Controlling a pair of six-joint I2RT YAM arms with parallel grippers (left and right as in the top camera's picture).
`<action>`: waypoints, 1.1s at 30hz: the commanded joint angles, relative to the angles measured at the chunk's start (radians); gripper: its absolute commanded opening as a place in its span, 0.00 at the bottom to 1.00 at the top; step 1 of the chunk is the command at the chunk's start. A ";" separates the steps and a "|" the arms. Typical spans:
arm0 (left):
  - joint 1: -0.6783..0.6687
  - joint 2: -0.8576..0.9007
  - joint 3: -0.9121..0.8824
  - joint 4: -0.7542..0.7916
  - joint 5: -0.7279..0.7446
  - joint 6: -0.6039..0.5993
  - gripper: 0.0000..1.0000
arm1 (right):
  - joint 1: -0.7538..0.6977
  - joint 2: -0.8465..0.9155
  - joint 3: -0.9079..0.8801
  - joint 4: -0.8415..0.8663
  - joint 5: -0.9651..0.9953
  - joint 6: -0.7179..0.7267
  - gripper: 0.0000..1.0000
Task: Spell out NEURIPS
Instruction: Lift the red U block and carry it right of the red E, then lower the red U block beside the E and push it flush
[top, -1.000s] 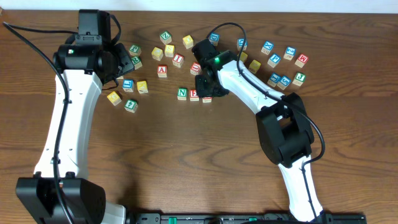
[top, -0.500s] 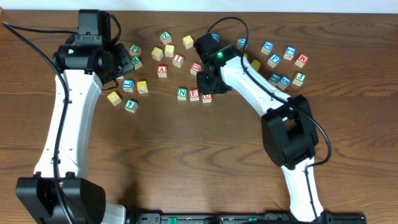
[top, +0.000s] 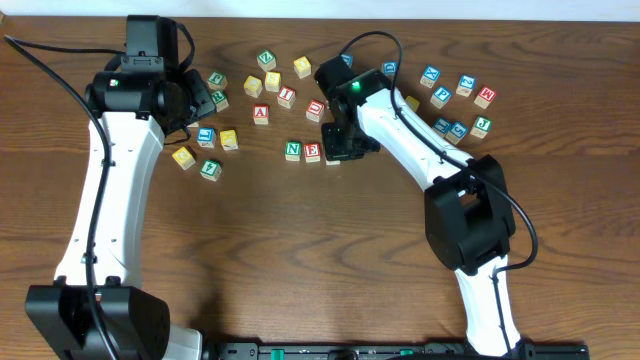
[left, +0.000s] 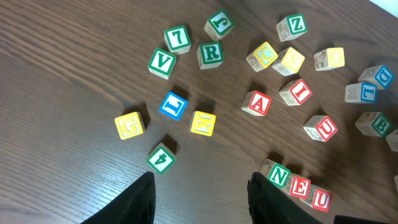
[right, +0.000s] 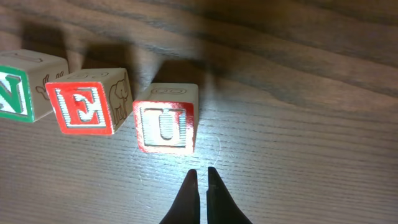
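The E cube (right: 87, 109), red letter up, lies on the counter (top: 300, 250) in the middle of a short row. The N cube (right: 15, 93), lettered green, sits just left of the E cube, and the U cube (right: 166, 126), lettered red, sits just right of it. The gaps are so slim that I cannot tell whether either one touches the E cube.

The right claw (right: 200, 180) is low over the counter to the right of the E cube, just beside the U cube. Its two tips are pressed together with nothing between them, and they stand apart from the U cube.

The I cube (left: 300, 91), red, lies loose beyond the E cube, toward the far edge. The R cube (left: 211, 53), green, lies well to the left of the E cube and also farther back, among other scattered cubes.

The left claw (left: 202, 193) hangs well left of the E cube, near the R cube. Its fingers are spread apart and it grips nothing.
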 joint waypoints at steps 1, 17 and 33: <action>0.002 0.001 0.001 0.000 -0.005 0.008 0.47 | 0.025 -0.023 -0.011 0.002 -0.008 -0.029 0.01; 0.002 0.001 0.001 0.000 -0.005 0.008 0.48 | 0.040 -0.023 -0.117 0.153 0.050 -0.028 0.01; 0.002 0.001 0.001 0.000 -0.005 0.008 0.47 | 0.038 -0.049 -0.114 0.181 -0.035 -0.070 0.01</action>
